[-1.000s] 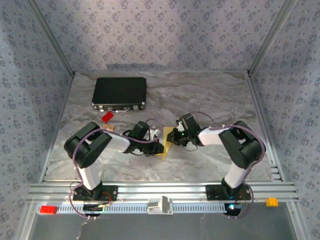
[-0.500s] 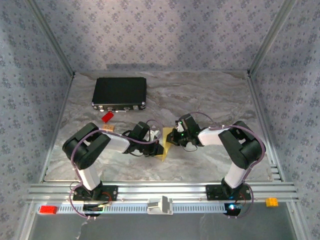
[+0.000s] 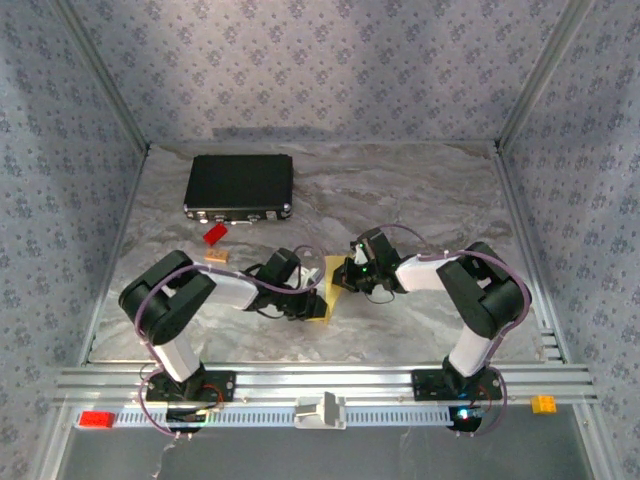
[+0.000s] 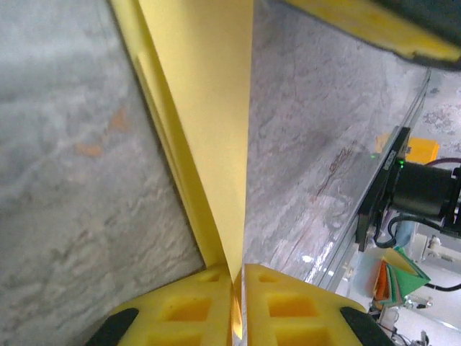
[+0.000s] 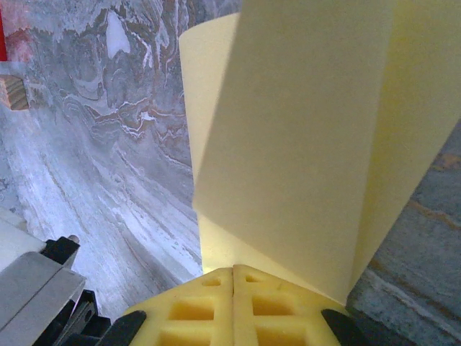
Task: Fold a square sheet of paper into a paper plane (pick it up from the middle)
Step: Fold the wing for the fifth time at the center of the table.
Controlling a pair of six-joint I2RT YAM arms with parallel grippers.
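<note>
Wrist views: left hand [image 4: 238, 272], right hand [image 5: 233, 274] each pinching thin pale-yellow folded paper sheet [image 4: 209, 108]. Top view: sheet at worktop [image 3: 420, 200] centre, partly masked by arms; black rectangular case [image 3: 239, 184], small red brick [image 3: 214, 234], tan block [image 3: 217, 256] back-left.

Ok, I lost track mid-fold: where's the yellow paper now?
Mid-table in the top view, the yellow paper is pinched by the left gripper and right gripper.
</note>
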